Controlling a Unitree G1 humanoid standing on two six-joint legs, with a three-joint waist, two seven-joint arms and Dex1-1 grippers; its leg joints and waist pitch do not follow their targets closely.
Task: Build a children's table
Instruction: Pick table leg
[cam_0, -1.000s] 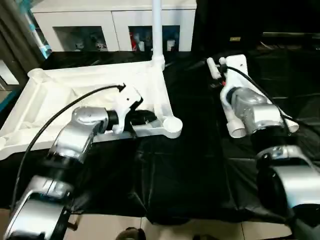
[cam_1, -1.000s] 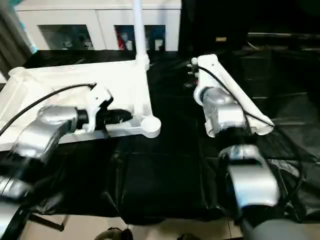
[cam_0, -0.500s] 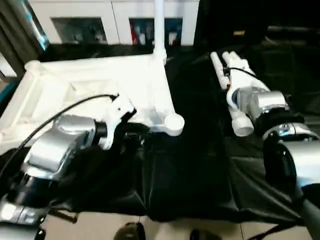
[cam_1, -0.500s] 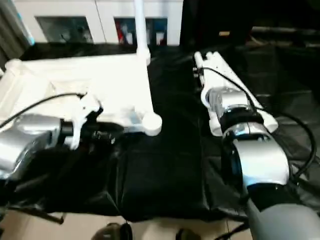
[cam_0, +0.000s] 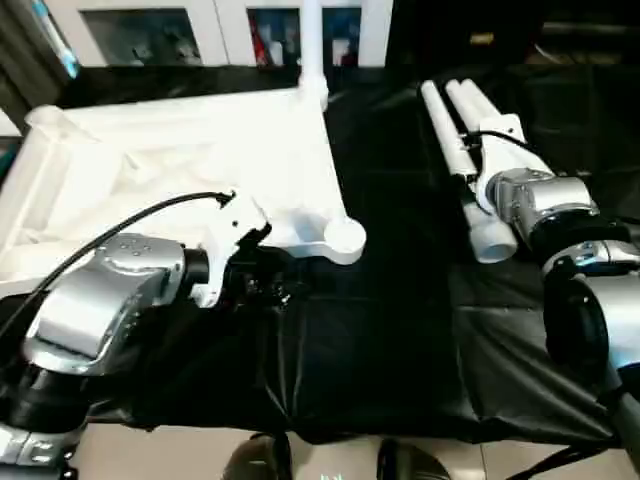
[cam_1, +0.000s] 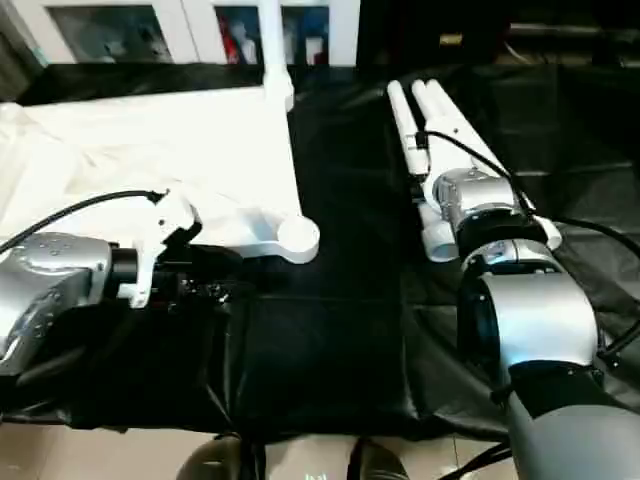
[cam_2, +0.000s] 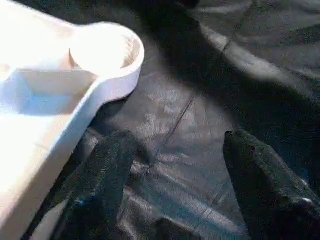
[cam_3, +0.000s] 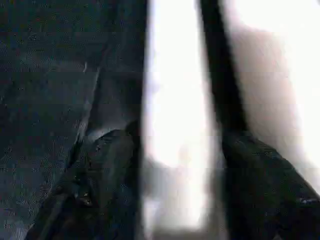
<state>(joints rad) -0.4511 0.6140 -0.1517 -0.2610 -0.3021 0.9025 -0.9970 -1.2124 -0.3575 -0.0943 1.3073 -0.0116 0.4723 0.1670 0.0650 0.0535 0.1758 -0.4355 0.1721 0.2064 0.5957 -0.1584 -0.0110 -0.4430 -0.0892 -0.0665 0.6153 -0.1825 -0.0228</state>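
Black sheeting covers the desk (cam_0: 380, 340), white cabinet (cam_0: 200, 25) behind. The tabletop (cam_0: 190, 170) lies upside down, one leg (cam_0: 311, 50) already standing in its far socket. The right claw (cam_3: 170, 165) straddles a loose leg (cam_0: 455, 150), fingers spread, leg running lengthwise away from it. The left claw (cam_2: 175, 190) gapes empty just beside the near corner socket (cam_0: 343, 238).
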